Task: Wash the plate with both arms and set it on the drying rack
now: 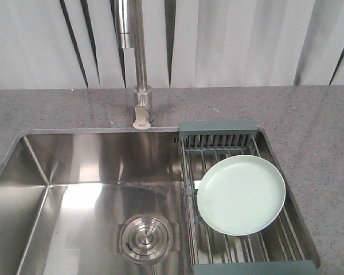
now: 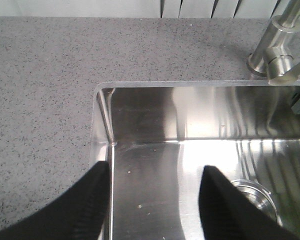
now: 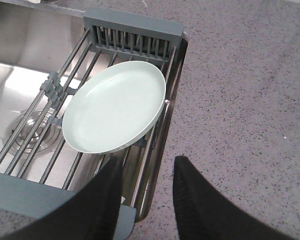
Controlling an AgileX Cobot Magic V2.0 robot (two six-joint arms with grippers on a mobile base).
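Note:
The pale mint-green plate (image 1: 241, 195) lies face up on the steel bars of the drying rack (image 1: 218, 139), which spans the right end of the sink. In the right wrist view the plate (image 3: 115, 106) rests on the rack (image 3: 132, 30) just ahead of my right gripper (image 3: 147, 162), which is open and holds nothing; it hovers over the rack's near right corner and the counter. My left gripper (image 2: 155, 172) is open and holds nothing, above the sink's left side. Neither arm shows in the front view.
The steel sink (image 1: 92, 166) has a round drain (image 1: 146, 238) in its floor. A tall steel tap (image 1: 139, 63) stands behind it on the grey speckled counter (image 1: 309, 114). The tap base (image 2: 272, 55) shows at the right of the left wrist view.

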